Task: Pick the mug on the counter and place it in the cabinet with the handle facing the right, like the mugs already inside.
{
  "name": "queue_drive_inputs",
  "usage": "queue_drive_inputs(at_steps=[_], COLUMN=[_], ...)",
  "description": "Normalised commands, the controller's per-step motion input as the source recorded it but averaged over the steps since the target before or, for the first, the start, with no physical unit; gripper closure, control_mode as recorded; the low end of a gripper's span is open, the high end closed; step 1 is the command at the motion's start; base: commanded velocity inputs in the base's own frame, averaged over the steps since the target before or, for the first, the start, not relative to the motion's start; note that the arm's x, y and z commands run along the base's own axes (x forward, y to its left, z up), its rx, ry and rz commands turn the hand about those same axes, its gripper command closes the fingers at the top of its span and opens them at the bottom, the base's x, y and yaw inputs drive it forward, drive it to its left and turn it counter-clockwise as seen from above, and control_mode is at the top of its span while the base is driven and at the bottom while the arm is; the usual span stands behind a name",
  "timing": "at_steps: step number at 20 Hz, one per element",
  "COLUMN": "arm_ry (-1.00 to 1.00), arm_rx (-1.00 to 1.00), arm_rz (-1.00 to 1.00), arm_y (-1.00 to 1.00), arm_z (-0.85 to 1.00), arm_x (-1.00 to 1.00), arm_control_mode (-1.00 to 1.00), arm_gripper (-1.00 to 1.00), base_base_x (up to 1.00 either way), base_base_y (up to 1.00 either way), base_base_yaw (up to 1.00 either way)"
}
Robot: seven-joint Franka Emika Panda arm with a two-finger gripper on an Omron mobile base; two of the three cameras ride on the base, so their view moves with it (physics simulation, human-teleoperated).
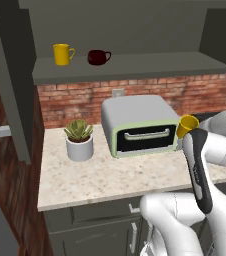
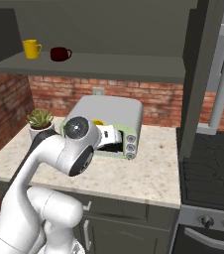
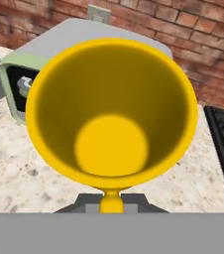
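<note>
tool clamped on mug handle, mug lifted above desk (beside oven), mouth toward camera.

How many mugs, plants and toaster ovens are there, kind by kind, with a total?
Mugs: 3, the amber mug in the hand, the yellow mug and the red mug on the cabinet shelf
Potted plants: 1
Toaster ovens: 1
Total: 5
</note>
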Motion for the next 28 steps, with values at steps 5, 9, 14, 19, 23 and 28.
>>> queue_drive_inputs(at_steps=[5,9,14,19,23,28], arm_ry=[-0.04,-0.01,0.00,0.00,0.00,0.00], arm_rx=[0.00,-0.01,0.00,0.00,0.00,0.02], arm_rz=[0.08,0.03,0.00,0.04,0.07,0.09], arm_y=[0.36,0.21,0.09,0.02,0.00,0.01], arm_z=[0.50,0.52,0.54,0.46,0.33,0.29], arm_x=[-0.19,-0.04,0.00,0.00,0.00,0.00], arm_control_mode=[-1.00,-1.00,-1.00,-1.00,-1.00,-1.00], arm_gripper=[1.00,1.00,1.00,1.00,1.00,1.00], base_base_x=[0.00,0.00,0.00,0.00,0.00,0.00], base_base_y=[0.00,0.00,0.00,0.00,0.00,0.00], base_base_yaw=[0.00,0.00,0.00,0.00,0.00,0.00])
